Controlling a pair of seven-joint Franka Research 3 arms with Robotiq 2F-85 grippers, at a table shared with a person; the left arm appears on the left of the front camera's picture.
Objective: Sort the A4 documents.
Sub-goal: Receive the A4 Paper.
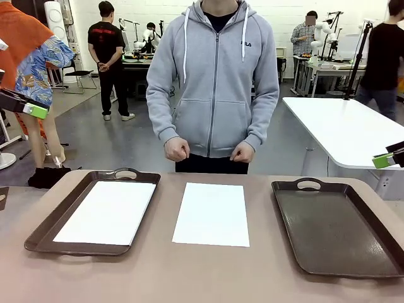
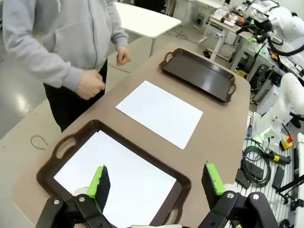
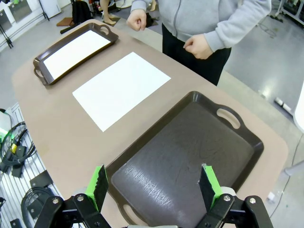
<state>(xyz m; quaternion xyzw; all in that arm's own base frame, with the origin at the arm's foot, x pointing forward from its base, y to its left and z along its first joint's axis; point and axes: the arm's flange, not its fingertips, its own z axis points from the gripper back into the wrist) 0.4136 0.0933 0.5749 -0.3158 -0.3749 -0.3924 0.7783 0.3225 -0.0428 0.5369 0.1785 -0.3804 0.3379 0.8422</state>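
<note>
Grey glossy floor [image 1: 107, 145], white back wall [image 1: 278, 16]. White table [image 1: 341, 123] with rounded corners stands on the floor. Far behind that table is a cluttered work table [image 1: 328, 68]. Well left of it is a black chair [image 1: 79, 74]. Even lighting.

Front view, upper centre of frame, just right of the zip: small dark lettering [image 1: 246, 44] reading "FILA", on the chest of the person's grey hoodie [image 1: 214, 95]. Wrist views: the hoodie's chest print can't be made out.
</note>
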